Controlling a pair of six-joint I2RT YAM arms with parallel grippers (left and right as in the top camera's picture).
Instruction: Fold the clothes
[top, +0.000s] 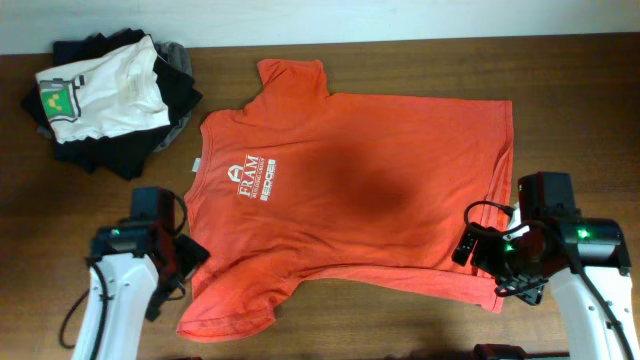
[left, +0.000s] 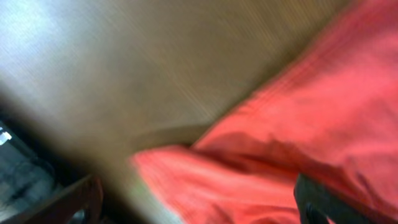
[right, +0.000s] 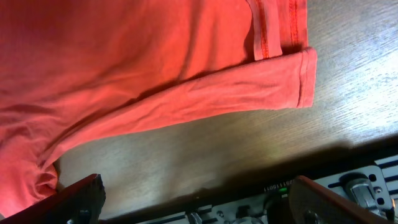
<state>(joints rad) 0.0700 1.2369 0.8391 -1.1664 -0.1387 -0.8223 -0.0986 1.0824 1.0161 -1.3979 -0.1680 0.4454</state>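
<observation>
The clothes, a red-orange T-shirt with white lettering, lie spread flat on the wooden table, neck to the left and hem to the right. My left gripper is at the near sleeve, by the shirt's lower left. In the blurred left wrist view my left gripper is open, its fingers far apart over red cloth. My right gripper hovers at the hem's near corner. In the right wrist view my right gripper is open and empty, with the hem corner ahead of it.
A pile of other garments sits at the back left, a white T-shirt with a green-yellow print on top of black and grey ones. The table's near edge runs some way to the near side of my right gripper.
</observation>
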